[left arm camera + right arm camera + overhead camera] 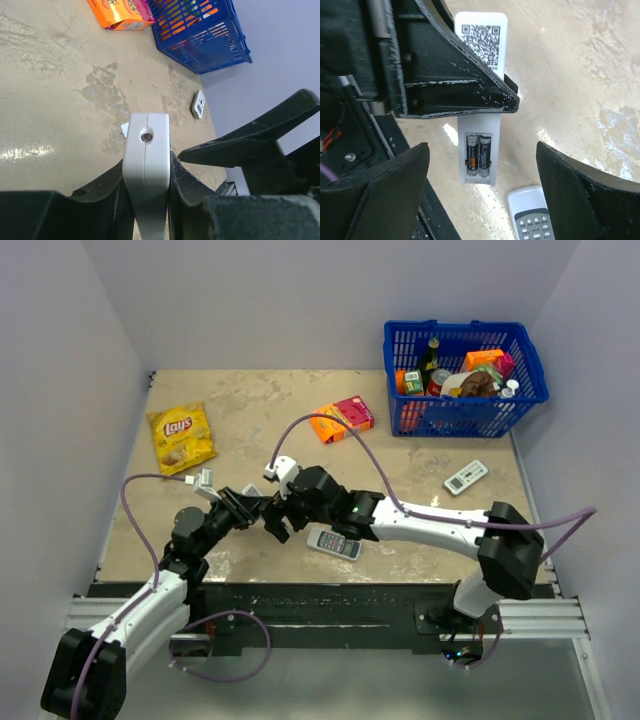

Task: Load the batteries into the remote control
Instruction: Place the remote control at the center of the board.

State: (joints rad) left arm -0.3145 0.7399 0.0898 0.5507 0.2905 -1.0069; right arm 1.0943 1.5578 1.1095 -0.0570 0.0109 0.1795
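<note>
White remote control (pixel 481 37), its middle hidden by the left gripper (pixel 146 190) clamping it, holds both batteries (pixel 478 155); right gripper (pixel 482 180) open

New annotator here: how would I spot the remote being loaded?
Above the table's centre, towards the near edge, the left gripper clamps a slim white remote control. Unlike the buttoned remote lying nearby, it carries a QR code and an open bay holding two batteries.
</note>
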